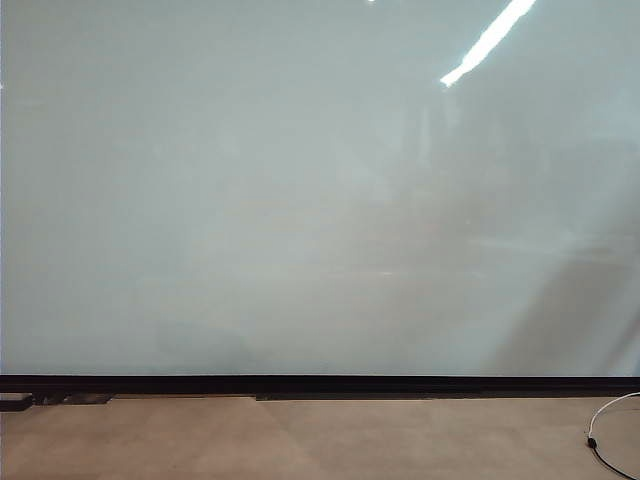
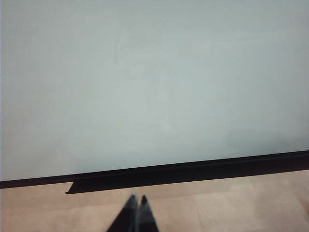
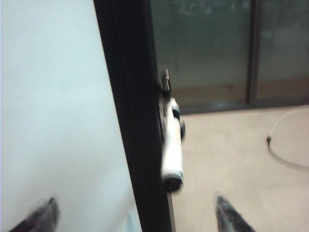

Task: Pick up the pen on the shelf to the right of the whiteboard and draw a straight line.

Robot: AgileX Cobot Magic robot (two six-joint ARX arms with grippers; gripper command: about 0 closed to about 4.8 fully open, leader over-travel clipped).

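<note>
The whiteboard (image 1: 300,200) fills the exterior view, pale and glossy, with a black strip along its lower edge; no line shows on it. In the right wrist view the pen (image 3: 172,145), a white barrel with dark ends, lies on the black shelf (image 3: 140,145) beside the whiteboard (image 3: 53,106). My right gripper (image 3: 135,212) is open wide, its fingertips (image 3: 227,215) on either side of the shelf edge, with the pen just ahead of the gap and untouched. My left gripper (image 2: 137,200) is shut and holds nothing, hovering over the tan floor below the shelf (image 2: 145,180). Neither gripper shows in the exterior view.
A white cable (image 1: 605,430) curls on the tan floor at the lower right, and the cable (image 3: 285,150) also appears in the right wrist view. Small dark objects (image 1: 15,402) sit at the strip's left end. Dark glass panels (image 3: 207,48) stand beyond the board's edge.
</note>
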